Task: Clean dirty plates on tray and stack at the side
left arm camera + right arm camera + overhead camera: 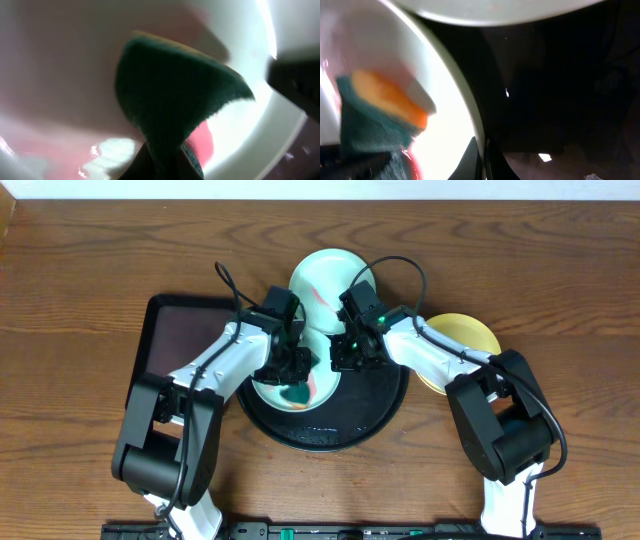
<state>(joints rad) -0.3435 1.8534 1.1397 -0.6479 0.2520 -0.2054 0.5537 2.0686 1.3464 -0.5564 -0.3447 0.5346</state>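
my left gripper (293, 370) clamped on green-and-orange sponge (175, 100), pressed into red-smeared mint-blue plastic plate (322, 386), right gripper (345, 360) pinching its rim, round glossy black tray (385, 405)'s left side

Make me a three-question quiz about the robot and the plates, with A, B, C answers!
1. The yellow plate lies: A on the table beside the black tray; B on the black tray; C on a shelf.
2. How many mint plates show? A one; B two; C four.
3. The left fingers are: A open, empty; B holding a spoon; C shut on the sponge.
A, wood is under it; B, one beneath the sponge, one at the tray's far edge; C, they pinch the green sponge.
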